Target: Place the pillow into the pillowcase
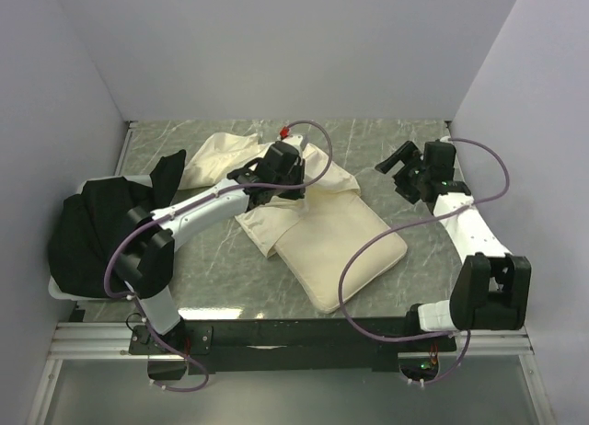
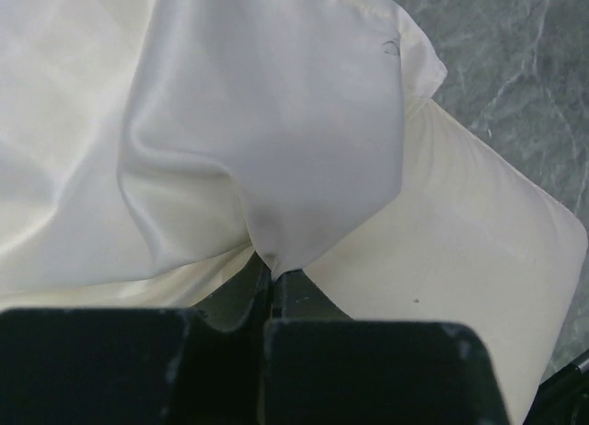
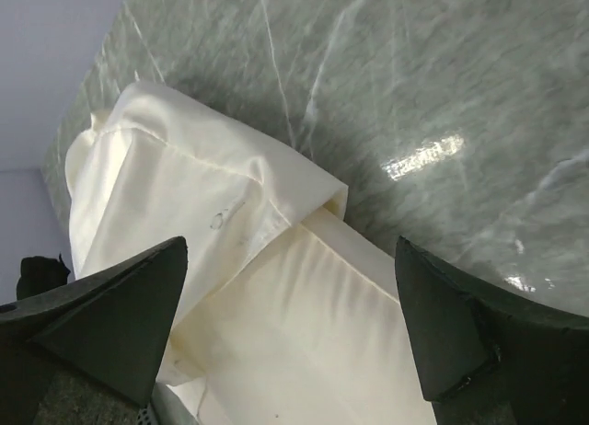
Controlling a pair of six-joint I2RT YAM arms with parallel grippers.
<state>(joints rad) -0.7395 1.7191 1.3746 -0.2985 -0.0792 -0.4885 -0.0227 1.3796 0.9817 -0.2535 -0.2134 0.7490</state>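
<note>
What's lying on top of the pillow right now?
The pillowcase covers the pillow's far end, a fold pinched in the left fingers. How much pillow lies beneath is hidden.

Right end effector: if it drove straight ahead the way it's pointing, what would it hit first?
Most likely the pillow, right where the edge of the pillowcase overlaps it: the open fingers of the right end effector frame that spot. Depth is unclear, so either fabric could come first.
</note>
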